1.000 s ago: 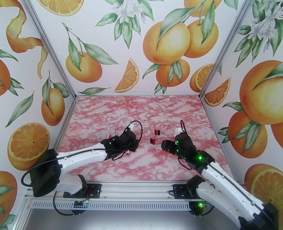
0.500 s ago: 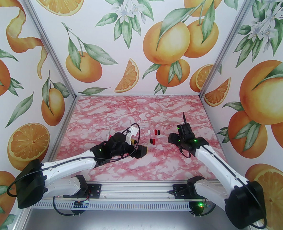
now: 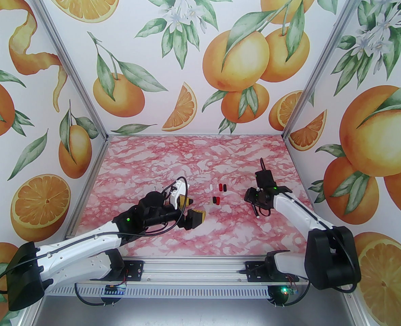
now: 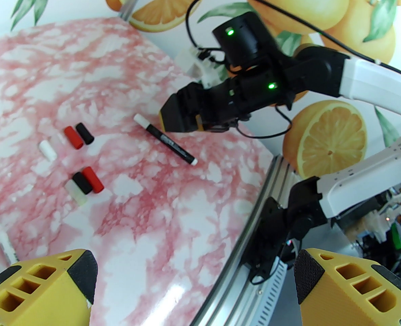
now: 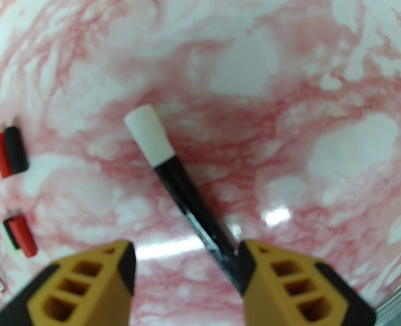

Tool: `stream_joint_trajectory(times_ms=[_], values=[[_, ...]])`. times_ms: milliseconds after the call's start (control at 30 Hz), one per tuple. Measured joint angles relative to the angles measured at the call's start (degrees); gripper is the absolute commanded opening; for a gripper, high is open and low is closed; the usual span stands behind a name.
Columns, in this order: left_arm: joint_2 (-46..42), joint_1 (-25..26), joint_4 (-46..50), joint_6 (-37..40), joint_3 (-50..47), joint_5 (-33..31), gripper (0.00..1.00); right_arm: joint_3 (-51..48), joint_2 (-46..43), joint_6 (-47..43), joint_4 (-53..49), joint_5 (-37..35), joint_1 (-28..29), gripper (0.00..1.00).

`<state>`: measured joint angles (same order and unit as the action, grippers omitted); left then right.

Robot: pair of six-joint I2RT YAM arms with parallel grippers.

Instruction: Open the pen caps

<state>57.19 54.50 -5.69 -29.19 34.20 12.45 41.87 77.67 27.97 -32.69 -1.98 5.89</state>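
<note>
You had a black-barrelled pen [image 4: 168, 142] flat on the worktop, its white cap [image 4: 140, 119] still on, pointing to ten o'clock in the left wrist view. At its nine o'clock lay six loose caps [image 4: 81, 183] in two groups: white, red, black farther off; pale yellow, black, red nearer. White-barrelled pens [image 4: 6, 250] lay at seven o'clock.

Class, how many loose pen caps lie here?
6: white cap; red cap against black cap; nearer, pale cap, second black cap, second red cap together. Others may be hidden.
</note>
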Motion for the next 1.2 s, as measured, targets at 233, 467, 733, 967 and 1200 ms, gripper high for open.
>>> stream_joint_trajectory(times_ms=[233,467,733,967,1200], values=[[-2.6,0.0,5.8,1.1,0.1,-4.9,1.0,0.0,3.5,0.0,1.4,0.0,0.0,0.53],[-3.4,0.0,7.3,1.3,0.1,-6.0,1.0,1.0,6.1,0.0,1.8,0.0,0.0,0.44],[-3.5,0.0,8.6,1.9,0.1,-7.1,1.0,1.7,8.2,0.0,3.0,0.5,0.0,0.35],[-4.1,0.0,9.8,2.1,0.1,-8.2,1.0,1.7,8.6,0.6,3.4,0.5,0.0,0.26],[-4.4,0.0,10.5,2.1,0.1,-8.5,1.0,2.4,10.6,0.7,3.4,0.4,0.7,0.27]])
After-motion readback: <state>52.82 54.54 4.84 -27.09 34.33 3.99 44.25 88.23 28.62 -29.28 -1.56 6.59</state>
